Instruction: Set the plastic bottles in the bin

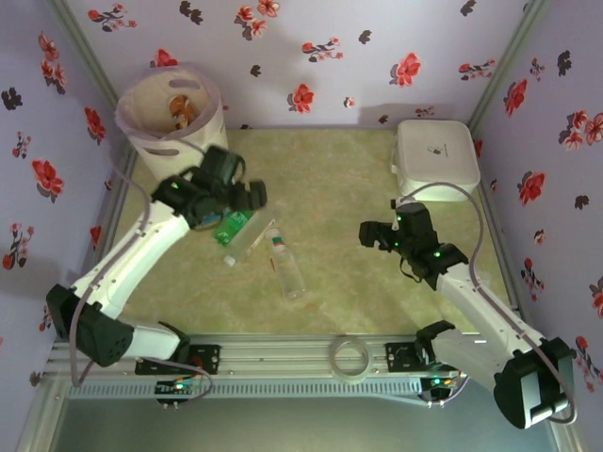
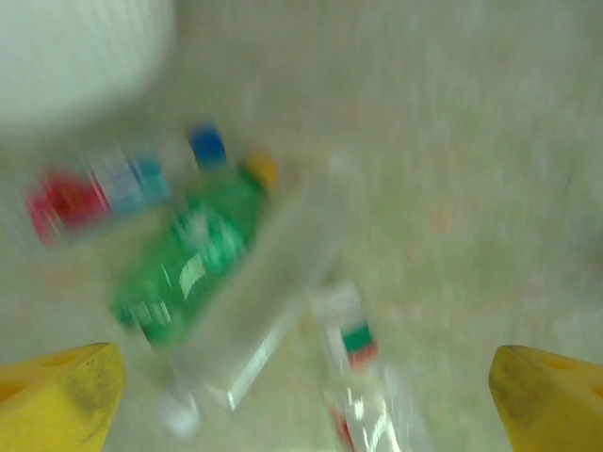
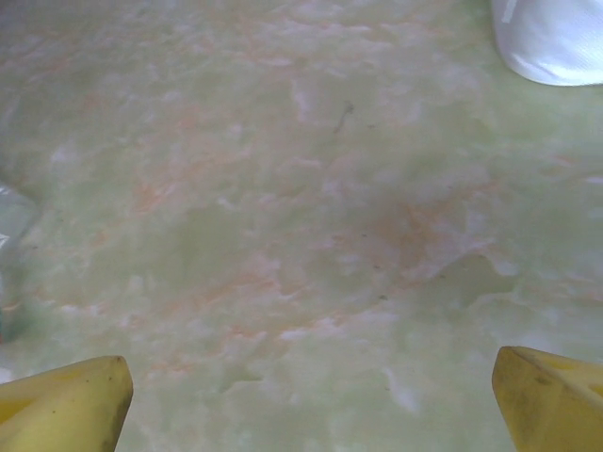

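The bin stands at the far left corner with orange-brown bottles inside. On the table lie a green bottle, a clear bottle beside it and another clear bottle. My left gripper hangs open high above them. In the blurred left wrist view the green bottle, a clear bottle, a red-and-green-labelled bottle and a red-and-blue-labelled bottle lie ahead of the open left gripper. My right gripper is open over bare table.
A flat white lidded box sits at the far right, its corner also in the right wrist view. A clear tape roll lies on the front rail. Flowered walls close in three sides.
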Controlling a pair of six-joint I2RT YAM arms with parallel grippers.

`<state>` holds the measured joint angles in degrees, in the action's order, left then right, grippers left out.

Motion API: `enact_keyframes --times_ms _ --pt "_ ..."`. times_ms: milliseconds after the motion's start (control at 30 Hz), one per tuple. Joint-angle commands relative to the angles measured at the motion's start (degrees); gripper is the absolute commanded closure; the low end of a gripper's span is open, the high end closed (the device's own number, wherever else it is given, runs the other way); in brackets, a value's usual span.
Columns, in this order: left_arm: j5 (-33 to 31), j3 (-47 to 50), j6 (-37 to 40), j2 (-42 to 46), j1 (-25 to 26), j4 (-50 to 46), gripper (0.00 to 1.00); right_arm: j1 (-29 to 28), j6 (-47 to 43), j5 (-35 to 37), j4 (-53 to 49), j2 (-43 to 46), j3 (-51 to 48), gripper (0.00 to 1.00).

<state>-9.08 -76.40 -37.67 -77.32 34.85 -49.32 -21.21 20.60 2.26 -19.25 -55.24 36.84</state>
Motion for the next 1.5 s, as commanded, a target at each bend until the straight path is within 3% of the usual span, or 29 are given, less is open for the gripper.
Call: enact_keyframes --times_ms 0,100,200,300,400,633,967,1333,1467 --pt "3.7 5.5 -18.5 3.1 4.1 4.5 0.0 3.9 -0.1 -3.3 0.6 0.1 -1.6 0.01" --pt "1.4 6.5 -26.2 -0.4 9.7 4.0 0.0 5.0 -0.8 -3.5 -0.5 -2.4 0.2 0.01" --pt "1.8 3.4 -31.7 -9.8 14.6 -0.1 0.01 5.0 -1.5 -2.9 -1.7 -3.3 1.8 0.01" --pt "5.0 -2.1 -34.9 -20.4 17.1 -5.5 0.01 5.0 -0.9 -2.7 -2.1 -2.1 1.8 0.01" --pt "8.0 -1.9 -39.7 -25.0 19.5 -3.7 0.01 5.0 -0.7 -1.9 -3.5 -0.2 1.6 0.01" --pt "6.1 2.4 -46.4 -25.1 21.4 0.0 0.02 5.1 -0.6 -0.6 -4.5 2.6 0.5 0.01" --pt "6.3 7.0 -49.3 -26.2 21.8 6.5 0.02 5.1 -1.2 -1.0 -4.1 0.9 1.0 0.01" --pt "6.5 5.2 -48.3 -26.9 21.9 4.1 0.33 5.0 -0.8 -1.4 -4.2 1.1 0.9 0.01" --pt "6.1 3.2 -46.6 -26.3 21.8 2.5 0.38 5.0 -0.8 -1.0 -4.7 1.3 1.0 0.01"
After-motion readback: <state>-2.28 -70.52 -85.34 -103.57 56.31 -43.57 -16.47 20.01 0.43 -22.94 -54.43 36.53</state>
